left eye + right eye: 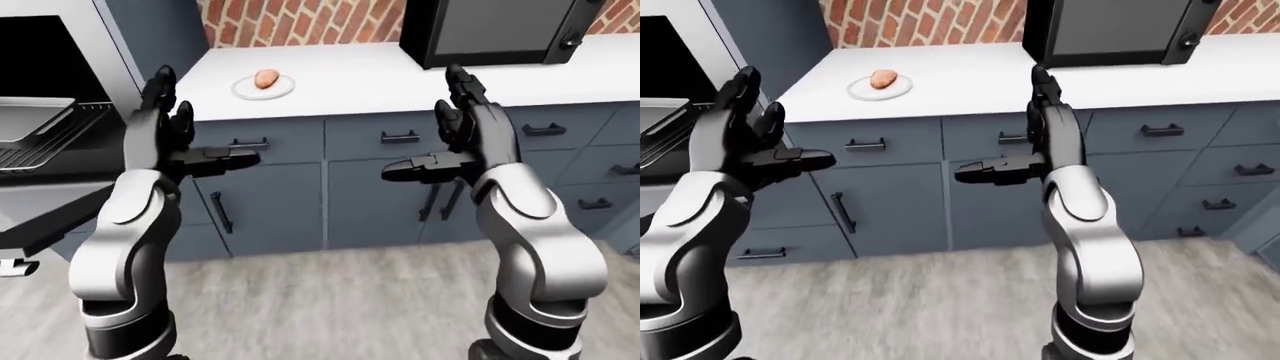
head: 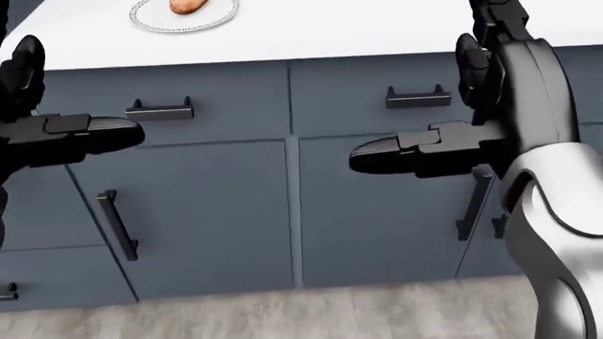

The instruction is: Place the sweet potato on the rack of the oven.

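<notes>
Oven [image 1: 45, 112] at far left of left-eye view, door down, rack [image 1: 40, 139] exposed with a grey tray resting on it. Left hand [image 1: 175, 139] raised beside oven, fingers spread, holding nothing. Sweet potato [image 1: 266, 78] lying on small plate [image 1: 262, 89] on white desk [image 1: 380, 75], well apart from both hands and from rack. Black microwave [image 1: 495, 30] standing on desk toward right. Right hand [image 1: 450, 146] raised before blue cabinet drawers [image 1: 400, 139], fingers spread, empty. Assessed progress: none of the transfer completed; approach to desk, grasp of sweet potato, carry leftward and placement on rack all outstanding.
</notes>
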Motion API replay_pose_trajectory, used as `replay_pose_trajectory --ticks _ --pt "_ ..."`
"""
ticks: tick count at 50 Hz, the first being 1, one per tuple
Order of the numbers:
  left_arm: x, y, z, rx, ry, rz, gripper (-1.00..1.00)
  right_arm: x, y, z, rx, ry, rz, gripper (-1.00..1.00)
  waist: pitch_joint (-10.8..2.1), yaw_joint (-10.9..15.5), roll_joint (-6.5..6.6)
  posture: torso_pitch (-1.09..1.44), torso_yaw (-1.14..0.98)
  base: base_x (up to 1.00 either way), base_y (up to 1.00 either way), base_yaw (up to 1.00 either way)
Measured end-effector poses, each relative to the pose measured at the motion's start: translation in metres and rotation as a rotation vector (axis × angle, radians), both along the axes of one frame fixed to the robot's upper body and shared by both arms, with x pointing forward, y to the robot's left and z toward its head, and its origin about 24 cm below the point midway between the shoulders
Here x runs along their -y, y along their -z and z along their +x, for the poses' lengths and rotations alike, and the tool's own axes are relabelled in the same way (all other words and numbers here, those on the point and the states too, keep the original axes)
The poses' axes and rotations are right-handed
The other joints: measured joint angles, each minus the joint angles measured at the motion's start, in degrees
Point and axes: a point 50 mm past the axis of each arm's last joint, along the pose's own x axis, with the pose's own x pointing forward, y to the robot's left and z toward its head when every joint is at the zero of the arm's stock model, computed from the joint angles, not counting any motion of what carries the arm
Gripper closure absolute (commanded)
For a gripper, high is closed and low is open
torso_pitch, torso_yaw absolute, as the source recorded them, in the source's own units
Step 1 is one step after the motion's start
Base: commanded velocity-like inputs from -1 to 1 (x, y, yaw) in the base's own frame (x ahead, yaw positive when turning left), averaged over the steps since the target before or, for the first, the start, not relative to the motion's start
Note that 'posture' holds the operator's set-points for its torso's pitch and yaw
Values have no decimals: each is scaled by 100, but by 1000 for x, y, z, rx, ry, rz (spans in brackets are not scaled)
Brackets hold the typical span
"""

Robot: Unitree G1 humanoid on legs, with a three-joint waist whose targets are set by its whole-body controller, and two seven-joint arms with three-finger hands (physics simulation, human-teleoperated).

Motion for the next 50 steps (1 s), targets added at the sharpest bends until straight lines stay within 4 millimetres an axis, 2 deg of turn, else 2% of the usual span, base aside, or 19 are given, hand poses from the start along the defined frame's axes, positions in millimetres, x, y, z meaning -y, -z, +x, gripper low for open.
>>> replay_pose_trajectory --ticks 5,6,9,14,16,18,19,22,26,30,31,33,35,38,42,44,45,47,50 --pt "1 -4 0 21 10 -1 -100 0 -9 -3 41 10 -3 -100 -28 42 -394 0 0 22 0 0" --pt "3 -2 0 11 17 -4 -100 2 -8 -2 37 17 -3 -100 17 -9 -324 0 0 22 0 0" --pt "8 4 2 -27 46 -3 -100 7 1 -1 -9 47 1 -100 70 -80 -373 0 0 22 0 0" --pt "6 1 0 -9 35 -2 -100 6 -4 -3 14 37 -4 -100 75 -80 -132 0 0 22 0 0" --pt "6 -2 -1 6 29 0 -100 6 -6 -4 26 33 -4 -100 68 -111 33 0 0 21 0 0" --pt "5 -4 -1 14 24 2 -100 5 -7 -3 31 31 -4 -100 2 -126 286 0 0 21 0 0" --pt "3 -2 0 10 16 1 -100 3 -5 -3 25 23 0 -100 10 -80 233 0 0 23 0 0" --pt "-2 6 1 -27 -12 -5 -100 -1 2 -1 -21 -4 -4 -100 30 -6 250 0 0 22 0 0" --pt "-1 2 1 -18 -8 0 -100 1 -2 -1 -10 6 -4 -100 -4 9 5 0 0 22 2 0" --pt "-1 -3 0 7 -5 3 -100 0 -9 -3 33 5 -7 -100 12 66 -411 0 0 21 16 0" --pt "1 -4 -1 14 1 0 -100 1 -9 -4 37 10 -8 -100 3 18 -461 0 0 22 21 0" --pt "6 1 1 -10 25 -2 -100 6 -3 -2 9 33 -3 -100 55 -59 -417 0 0 21 22 0" --pt "8 5 3 -39 42 -2 -100 8 3 0 -30 52 0 -100 16 -105 -427 0 0 22 23 0" --pt "5 2 3 -31 37 -3 -100 6 -1 0 -19 49 -4 -100 -5 -113 -298 0 0 22 23 0" --pt "3 -5 1 11 27 0 -100 5 -6 -2 16 38 -6 -100 19 -166 0 0 0 22 24 0" --pt "3 -6 1 16 26 0 -100 5 -7 -1 17 40 -6 -100 -24 -186 240 0 0 21 23 0" --pt "2 -7 1 17 20 2 -100 3 -7 -1 18 34 -3 -100 -52 -150 293 0 0 22 26 0" --pt "-3 -1 1 -6 -2 -4 -100 -1 -2 0 -9 10 -4 -100 25 -68 221 0 0 21 30 0" --pt "-5 4 2 -37 -18 -5 -100 -3 1 1 -30 -7 -6 -100 35 -34 94 0 0 22 31 0"
